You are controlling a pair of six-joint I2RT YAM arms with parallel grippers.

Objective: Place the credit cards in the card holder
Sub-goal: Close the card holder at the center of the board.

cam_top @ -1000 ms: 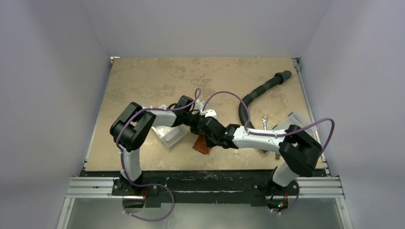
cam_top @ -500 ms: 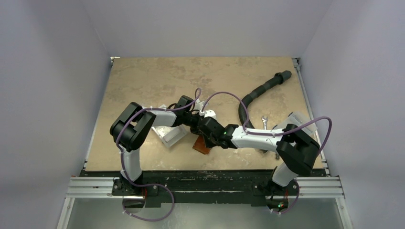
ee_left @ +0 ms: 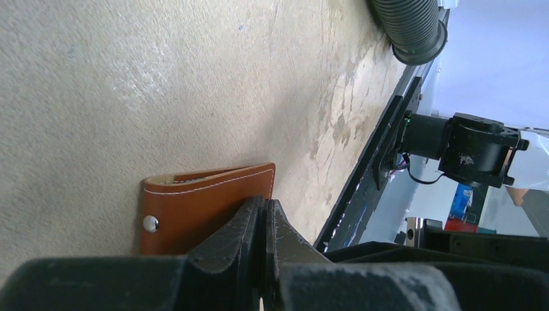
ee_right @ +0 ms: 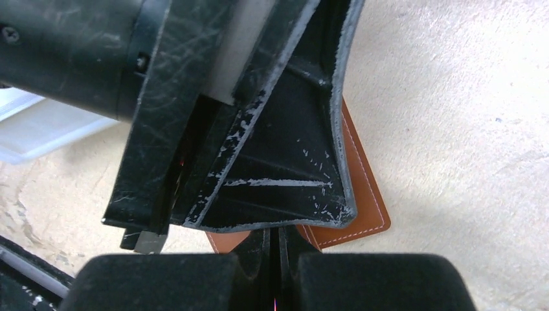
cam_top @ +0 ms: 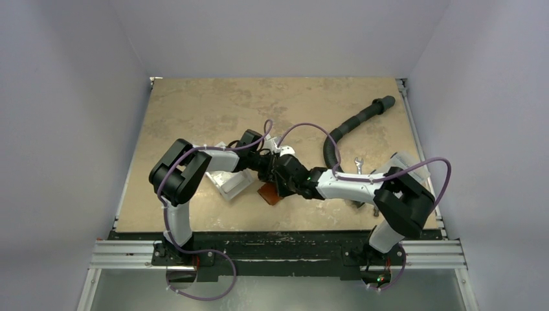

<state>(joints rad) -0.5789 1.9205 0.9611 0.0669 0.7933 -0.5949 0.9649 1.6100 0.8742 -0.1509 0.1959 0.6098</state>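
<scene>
Left wrist: the left fingers are pressed together with no gap, their tips at the long edge of the brown wallet. Whether they pinch a flap cannot be told. The wallet is folded on the counter, its snap facing the camera. A black hose ends at the far edge.

Right wrist: the right fingers are closed as well, just beside the wallet's stitched corner, which shows from under the left arm's black fingers. A grip cannot be told here either. A clear-and-white box lies to the left.

Top: both arms meet over the wallet near the counter's middle front. The box is just left of it, and a wrench and a clear packet lie to the right.
</scene>
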